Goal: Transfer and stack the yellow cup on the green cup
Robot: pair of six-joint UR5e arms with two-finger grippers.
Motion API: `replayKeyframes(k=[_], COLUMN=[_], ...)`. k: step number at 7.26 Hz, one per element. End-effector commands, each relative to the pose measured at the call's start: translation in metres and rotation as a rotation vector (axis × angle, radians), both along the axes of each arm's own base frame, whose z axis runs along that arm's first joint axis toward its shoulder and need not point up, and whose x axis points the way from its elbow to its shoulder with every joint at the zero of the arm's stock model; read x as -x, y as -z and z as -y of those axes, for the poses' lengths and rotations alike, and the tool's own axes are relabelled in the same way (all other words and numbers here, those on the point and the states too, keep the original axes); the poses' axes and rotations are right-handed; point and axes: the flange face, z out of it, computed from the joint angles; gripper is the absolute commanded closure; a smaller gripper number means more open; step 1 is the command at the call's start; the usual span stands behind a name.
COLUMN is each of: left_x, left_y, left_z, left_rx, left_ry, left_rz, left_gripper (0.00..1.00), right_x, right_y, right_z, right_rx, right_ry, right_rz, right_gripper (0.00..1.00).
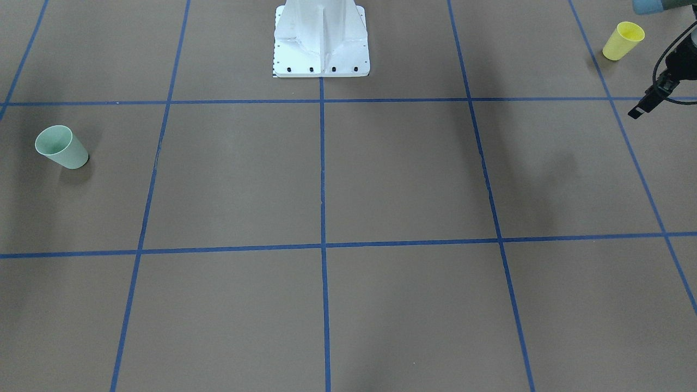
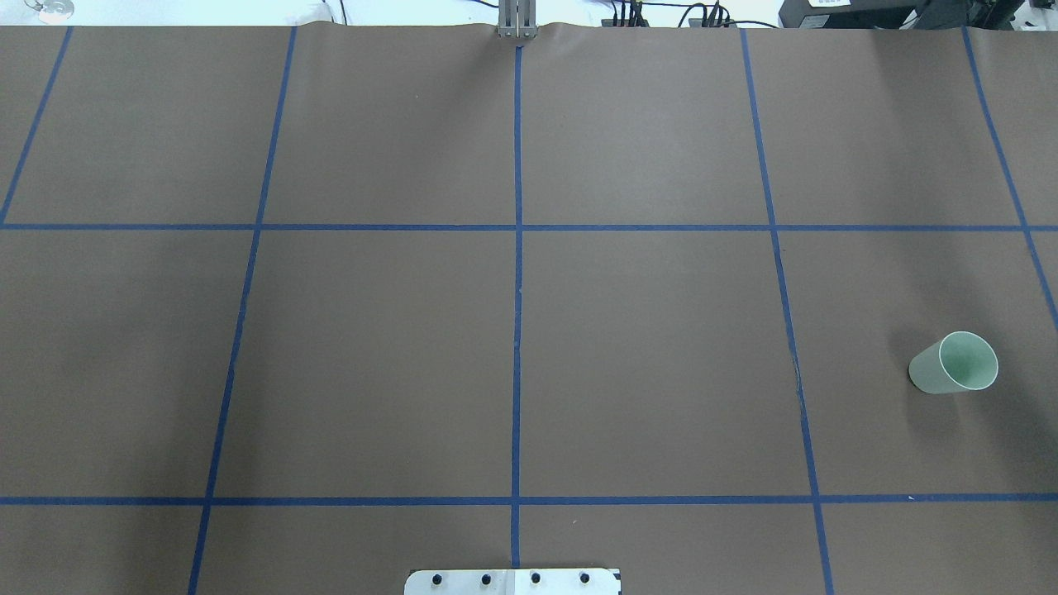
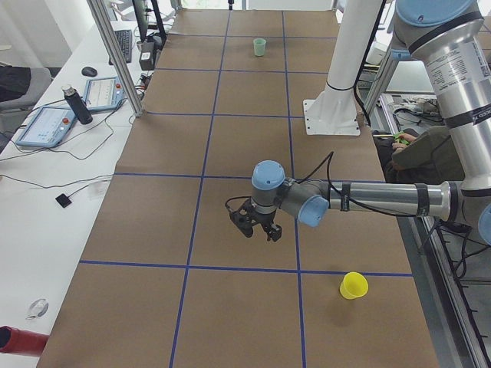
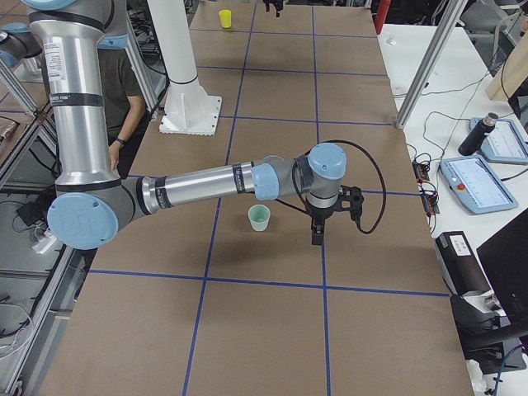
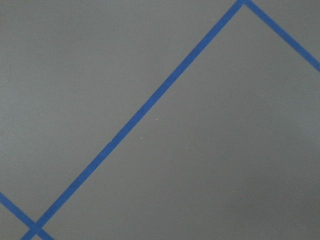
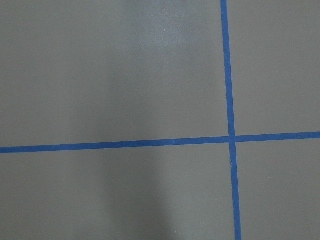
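Note:
The yellow cup [image 1: 623,41] stands upright near the robot's edge of the brown table, on my left side; it also shows in the exterior left view [image 3: 354,285]. My left gripper [image 1: 637,111] hangs above the table a short way from it, away from the robot's edge. In the exterior left view [image 3: 258,232] its fingers stand apart and empty. The green cup [image 1: 61,147] stands upright on my right side, and shows in the overhead view [image 2: 953,364]. My right gripper [image 4: 317,239] hangs just beside the green cup [image 4: 259,218], apart from it. It is open.
The white robot pedestal [image 1: 321,43] stands at the table's near middle edge. Blue tape lines [image 2: 517,248] divide the brown table into squares. A side bench holds tablets [image 3: 46,124] and a dark bottle [image 3: 75,103]. Aluminium posts [image 3: 115,57] stand at the operators' edge.

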Motion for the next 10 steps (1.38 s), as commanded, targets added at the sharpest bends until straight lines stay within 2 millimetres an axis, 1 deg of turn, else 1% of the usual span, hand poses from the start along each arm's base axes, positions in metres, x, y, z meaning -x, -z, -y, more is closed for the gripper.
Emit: replayKeyframes(k=[1, 2, 3, 4, 5, 6, 7, 8, 9, 10], left_x=[-0.052, -0.06, -0.079, -0.068, -0.054, -0.055, -0.067, -0.074, -0.086, -0.088], left_y=[-0.004, -0.016, -0.03, -0.047, -0.062, -0.074, -0.079, -0.072, -0.055, -0.054], left_z=[-0.015, -0.027, -0.042, -0.058, -0.071, -0.079, -0.086, -0.093, -0.102, -0.12], left_rx=[0.045, 0.079, 0.098, 0.13, 0.151, 0.196, 0.254, 0.308, 0.36, 0.439], left_ry=[0.064, 0.113, 0.163, 0.216, 0.268, 0.323, 0.373, 0.429, 0.455, 0.497], left_rz=[0.097, 0.166, 0.262, 0.34, 0.404, 0.494, 0.577, 0.644, 0.72, 0.865], left_gripper=[0.0, 0.0, 0.0, 0.0, 0.0, 0.0, 0.01, 0.01, 0.01, 0.02], right_x=[0.001, 0.002, 0.002, 0.001, 0.003, 0.004, 0.01, 0.013, 0.013, 0.013], right_y=[0.003, 0.007, 0.015, 0.015, 0.02, 0.026, 0.028, 0.028, 0.032, 0.037], right_z=[0.0, 0.0, -0.001, -0.001, 0.0, -0.002, -0.002, -0.002, -0.003, -0.004], right_rx=[-0.005, -0.014, -0.029, -0.031, -0.043, -0.054, -0.058, -0.058, -0.066, -0.076], right_ry=[0.002, 0.003, 0.002, 0.001, 0.004, 0.005, 0.017, 0.023, 0.023, 0.024], right_rz=[-0.001, 0.0, -0.001, -0.006, -0.007, -0.009, -0.006, -0.008, -0.007, -0.004], right_gripper=[0.0, 0.0, 0.0, 0.0, 0.0, 0.0, 0.0, 0.0, 0.0, 0.0])
